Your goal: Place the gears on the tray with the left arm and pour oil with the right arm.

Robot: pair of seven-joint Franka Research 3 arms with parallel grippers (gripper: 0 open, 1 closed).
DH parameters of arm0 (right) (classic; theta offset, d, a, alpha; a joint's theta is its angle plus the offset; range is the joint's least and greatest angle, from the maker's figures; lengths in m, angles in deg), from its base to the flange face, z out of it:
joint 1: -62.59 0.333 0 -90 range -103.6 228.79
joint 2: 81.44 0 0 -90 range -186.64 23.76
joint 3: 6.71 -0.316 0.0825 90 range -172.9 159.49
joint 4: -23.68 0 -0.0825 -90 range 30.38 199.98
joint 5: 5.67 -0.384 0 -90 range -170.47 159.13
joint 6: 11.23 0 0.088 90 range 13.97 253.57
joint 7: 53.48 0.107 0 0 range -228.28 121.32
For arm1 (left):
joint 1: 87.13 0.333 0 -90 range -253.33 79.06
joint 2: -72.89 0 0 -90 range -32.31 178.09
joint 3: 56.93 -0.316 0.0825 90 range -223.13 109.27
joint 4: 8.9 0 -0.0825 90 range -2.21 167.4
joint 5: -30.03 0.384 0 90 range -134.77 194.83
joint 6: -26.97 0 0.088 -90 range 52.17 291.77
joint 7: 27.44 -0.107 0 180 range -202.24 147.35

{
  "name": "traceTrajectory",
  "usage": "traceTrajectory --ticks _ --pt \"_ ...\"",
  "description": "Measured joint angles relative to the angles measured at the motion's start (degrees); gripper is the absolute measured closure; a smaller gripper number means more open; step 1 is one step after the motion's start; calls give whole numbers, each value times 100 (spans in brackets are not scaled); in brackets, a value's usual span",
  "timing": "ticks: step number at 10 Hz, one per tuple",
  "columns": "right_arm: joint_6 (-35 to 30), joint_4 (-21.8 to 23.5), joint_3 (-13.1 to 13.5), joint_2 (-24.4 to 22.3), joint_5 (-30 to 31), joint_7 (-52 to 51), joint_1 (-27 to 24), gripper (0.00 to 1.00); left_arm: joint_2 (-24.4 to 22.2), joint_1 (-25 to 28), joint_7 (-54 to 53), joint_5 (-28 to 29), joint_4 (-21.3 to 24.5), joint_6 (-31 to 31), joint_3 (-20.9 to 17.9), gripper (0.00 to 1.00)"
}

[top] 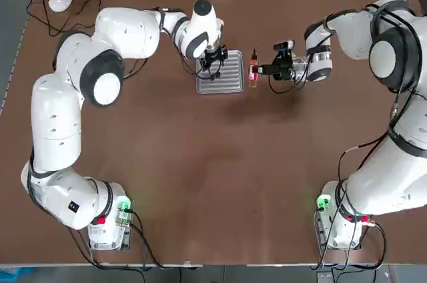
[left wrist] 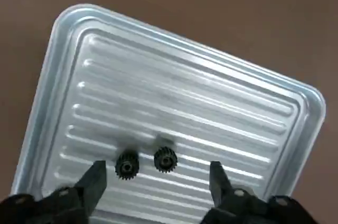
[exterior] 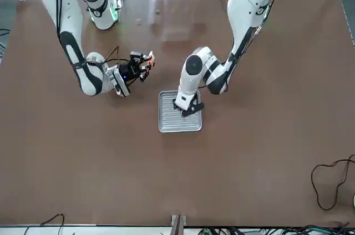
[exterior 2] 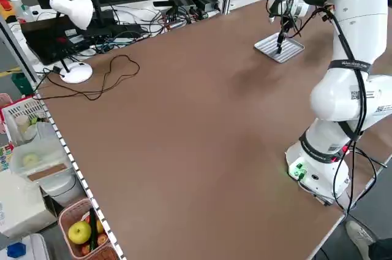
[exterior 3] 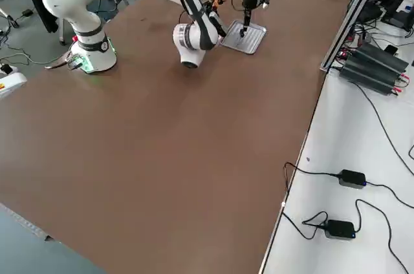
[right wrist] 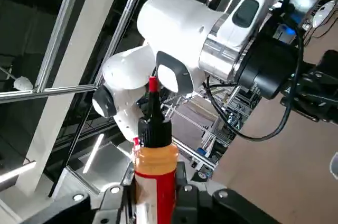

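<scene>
You've got both gears [left wrist: 145, 161] side by side on the tray [left wrist: 174, 97], near the middle; left gripper [left wrist: 157, 179] straddles them, jaws wide. Right gripper [right wrist: 153, 187] clamps the oil bottle [right wrist: 154, 168] beside the tray.

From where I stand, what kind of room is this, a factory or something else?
Probably a robotics lab, not a factory. Two white arms are bolted to one brown table, tangled cables and a desk lamp sit at its edge, and the job is tiny: two gears on a small tray.
</scene>
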Motion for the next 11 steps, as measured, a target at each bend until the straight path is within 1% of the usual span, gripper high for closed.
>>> traceTrajectory --ticks 1,3,5,7,8,9,11 --pt "151 -45 1 0 -14 203 10 69 -2 11 -11 35 -48 0 -38 4" --pt "569 -142 1 0 -106 682 73 69 -47 178 -205 299 -132 -2 -90 1" --pt "826 -267 0 0 -571 1076 365 69 -272 514 -952 367 -181 -251 -93 1" --pt "1205 -475 -3 0 -1076 1452 811 69 -622 977 -1918 368 -202 -686 -81 1" --pt "1364 -566 -3 0 -1183 1650 950 69 -793 1217 -2357 363 -203 -869 -68 1" --pt "1447 -609 -2 0 -1222 1887 998 69 -943 1431 -2725 326 -202 -1040 -56 1" --pt "1657 -655 0 1 -1229 2393 1053 69 -1209 1966 -3533 18 -200 -1356 62 1"
